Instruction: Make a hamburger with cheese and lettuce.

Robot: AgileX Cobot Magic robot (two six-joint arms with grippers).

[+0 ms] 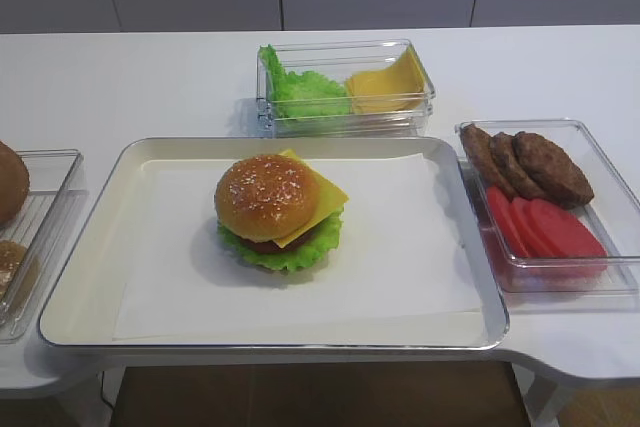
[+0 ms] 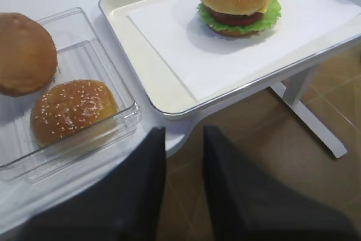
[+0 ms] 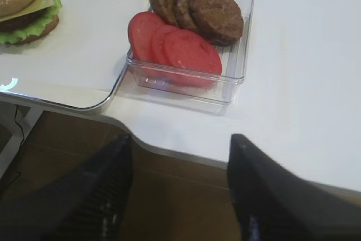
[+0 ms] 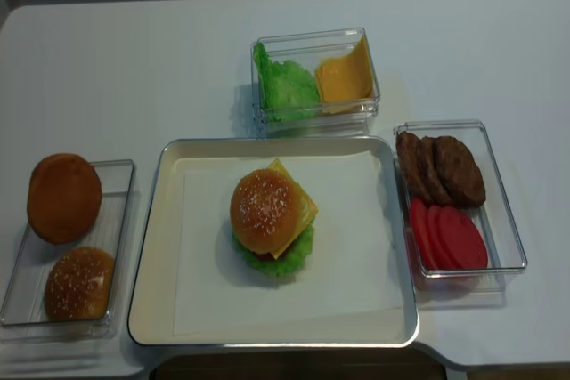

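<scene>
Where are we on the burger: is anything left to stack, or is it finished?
It looks finished: the hamburger sits on the tray with lettuce, patty, cheese and a seeded bun top. Nothing is in hand; both arms are pulled back off the table edge, the left gripper slightly open, the right gripper open and empty. Nothing visibly remains.

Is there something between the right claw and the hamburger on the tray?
Nothing visible blocks it. The right claw hangs open off the table's front edge. The hamburger sits near the middle of the tray. The clear box of tomato slices and patties lies beside that line.
</scene>
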